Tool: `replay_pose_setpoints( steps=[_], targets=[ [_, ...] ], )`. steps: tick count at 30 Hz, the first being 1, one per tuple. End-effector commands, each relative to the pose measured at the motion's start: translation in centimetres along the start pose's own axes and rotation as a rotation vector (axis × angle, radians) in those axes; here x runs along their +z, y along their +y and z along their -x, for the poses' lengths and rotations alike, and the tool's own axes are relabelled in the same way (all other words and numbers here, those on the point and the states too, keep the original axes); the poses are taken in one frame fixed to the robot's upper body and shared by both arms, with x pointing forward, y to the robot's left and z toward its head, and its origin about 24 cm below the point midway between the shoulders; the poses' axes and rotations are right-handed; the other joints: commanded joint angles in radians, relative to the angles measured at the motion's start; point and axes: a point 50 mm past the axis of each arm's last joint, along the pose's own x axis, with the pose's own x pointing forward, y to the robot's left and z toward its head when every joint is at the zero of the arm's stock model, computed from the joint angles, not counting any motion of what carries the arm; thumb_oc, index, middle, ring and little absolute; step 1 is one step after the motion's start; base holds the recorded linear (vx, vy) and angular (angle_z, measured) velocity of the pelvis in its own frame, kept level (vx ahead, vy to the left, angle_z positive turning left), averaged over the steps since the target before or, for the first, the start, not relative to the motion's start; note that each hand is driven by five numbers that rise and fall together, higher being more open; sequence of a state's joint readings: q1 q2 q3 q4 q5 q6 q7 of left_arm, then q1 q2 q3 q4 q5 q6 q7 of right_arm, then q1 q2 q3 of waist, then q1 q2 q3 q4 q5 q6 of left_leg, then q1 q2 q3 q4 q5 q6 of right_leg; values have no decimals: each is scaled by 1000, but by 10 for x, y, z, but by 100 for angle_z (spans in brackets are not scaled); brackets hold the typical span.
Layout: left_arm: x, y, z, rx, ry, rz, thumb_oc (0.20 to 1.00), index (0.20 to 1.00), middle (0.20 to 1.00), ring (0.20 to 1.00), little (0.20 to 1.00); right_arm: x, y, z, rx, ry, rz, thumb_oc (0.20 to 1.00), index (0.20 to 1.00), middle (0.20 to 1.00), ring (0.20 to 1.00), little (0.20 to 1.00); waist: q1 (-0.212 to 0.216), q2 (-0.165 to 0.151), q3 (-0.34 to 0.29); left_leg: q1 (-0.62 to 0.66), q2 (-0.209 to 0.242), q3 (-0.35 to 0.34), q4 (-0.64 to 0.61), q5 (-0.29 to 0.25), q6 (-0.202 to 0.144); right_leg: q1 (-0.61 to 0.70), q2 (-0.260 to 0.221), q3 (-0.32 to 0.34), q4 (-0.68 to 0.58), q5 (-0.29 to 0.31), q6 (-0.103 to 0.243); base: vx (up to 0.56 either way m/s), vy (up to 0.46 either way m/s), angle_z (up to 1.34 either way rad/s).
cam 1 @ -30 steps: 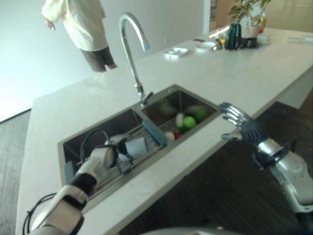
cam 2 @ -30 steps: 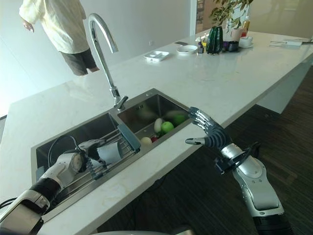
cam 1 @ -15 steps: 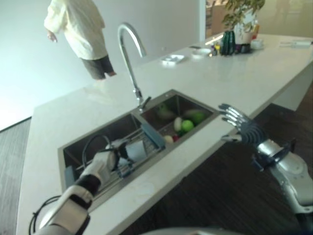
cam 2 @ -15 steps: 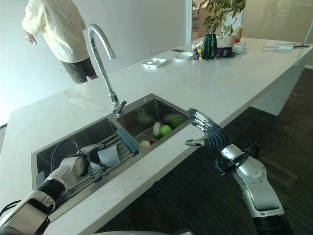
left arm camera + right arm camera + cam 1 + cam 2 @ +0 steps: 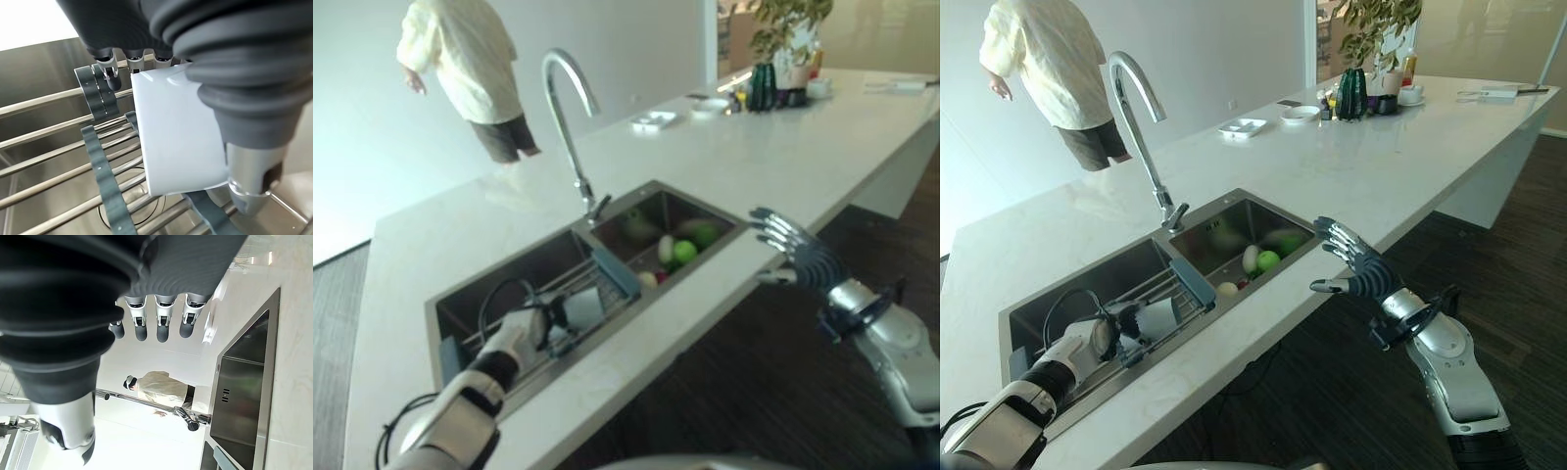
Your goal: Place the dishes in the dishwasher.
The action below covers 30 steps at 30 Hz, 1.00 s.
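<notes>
A white cup (image 5: 582, 306) lies on its side on the wire rack (image 5: 607, 279) across the sink's left basin (image 5: 470, 294). My left hand (image 5: 514, 333) reaches into that basin, fingers and thumb open on either side of the cup (image 5: 181, 132). In the left wrist view the fingers (image 5: 110, 73) lie along one side of the cup and the thumb (image 5: 247, 171) along the other. My right hand (image 5: 1361, 269) hovers past the counter's front edge, level with the right basin, open with fingers spread and holding nothing.
The right basin holds a green apple (image 5: 685, 252) and other produce. A tall curved faucet (image 5: 563, 98) rises behind the sink. Small white dishes (image 5: 651, 119), bottles and a potted plant (image 5: 783, 59) stand at the counter's far end. A person (image 5: 470, 69) stands beyond the counter.
The whole picture has shifted slightly as the camera moved. My left hand stays by the cup at the rack, and my right hand keeps its open pose.
</notes>
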<state>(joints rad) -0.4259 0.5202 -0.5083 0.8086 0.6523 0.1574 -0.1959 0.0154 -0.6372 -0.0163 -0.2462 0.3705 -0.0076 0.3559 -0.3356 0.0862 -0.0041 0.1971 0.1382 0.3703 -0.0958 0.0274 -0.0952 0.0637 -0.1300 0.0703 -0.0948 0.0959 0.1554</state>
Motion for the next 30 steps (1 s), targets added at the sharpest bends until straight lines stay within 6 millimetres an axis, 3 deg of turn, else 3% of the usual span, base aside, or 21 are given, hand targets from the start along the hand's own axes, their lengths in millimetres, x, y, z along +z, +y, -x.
replay_pose_setpoints(
  steps=[1, 3, 5, 6, 7, 21, 30],
  targets=[
    [-13, -13, -4, -93, 92, -46, 1000, 1000, 1000, 1000, 1000, 35, -4, -10, 11, -161, 85, 1000, 1000, 1000, 1000, 1000, -18, -33, 46, 35, -12, 13, 9, -42, 44, 17, -2, -53, 9, 5, 21, 0, 0, 0],
    [-11, -23, -4, -135, 95, -45, 1000, 1000, 1000, 1000, 1000, 34, -4, -10, 12, -161, 84, 1000, 1000, 1000, 1000, 1000, -21, -34, 45, 34, -13, 12, 9, -42, 45, 16, -1, -49, 9, 4, 21, 0, 0, 0],
    [-8, -32, -5, -181, 101, -63, 576, 576, 576, 576, 576, 35, -3, -11, 13, -162, 85, 1000, 1000, 1000, 1000, 1000, -24, -35, 46, 34, -13, 10, 9, -42, 46, 15, -1, -43, 11, 3, 21, 0, 0, 0],
    [-6, -35, -5, -191, 98, -73, 310, 310, 310, 310, 310, 35, -4, -11, 13, -163, 85, 1000, 1000, 1000, 1000, 1000, -26, -35, 46, 34, -13, 9, 9, -42, 46, 15, -1, -42, 13, 3, 21, 0, 0, 0],
    [-7, -37, -5, -206, 99, -81, 200, 200, 200, 200, 200, 35, -4, -11, 15, -163, 86, 1000, 1000, 1000, 1000, 1000, -28, -35, 45, 34, -13, 10, 9, -42, 46, 14, -2, -41, 13, 2, 22, 0, 0, 0],
    [-10, -65, -3, -174, 101, -78, 200, 200, 200, 200, 200, 33, -4, -8, 16, -160, 81, 1000, 1000, 1000, 1000, 1000, -24, -50, 48, 32, -10, 10, 9, -41, 47, 14, -1, -44, 14, 1, 22, 0, 0, 0],
    [-23, -50, 0, -10, 82, -80, 200, 200, 200, 200, 200, 27, -3, -6, -17, -156, 73, 1000, 1000, 1000, 1000, 1000, 5, -50, 53, 25, -12, -11, 9, -38, 43, 18, -7, -65, 13, 3, 23, 0, 0, 0]
  ],
)
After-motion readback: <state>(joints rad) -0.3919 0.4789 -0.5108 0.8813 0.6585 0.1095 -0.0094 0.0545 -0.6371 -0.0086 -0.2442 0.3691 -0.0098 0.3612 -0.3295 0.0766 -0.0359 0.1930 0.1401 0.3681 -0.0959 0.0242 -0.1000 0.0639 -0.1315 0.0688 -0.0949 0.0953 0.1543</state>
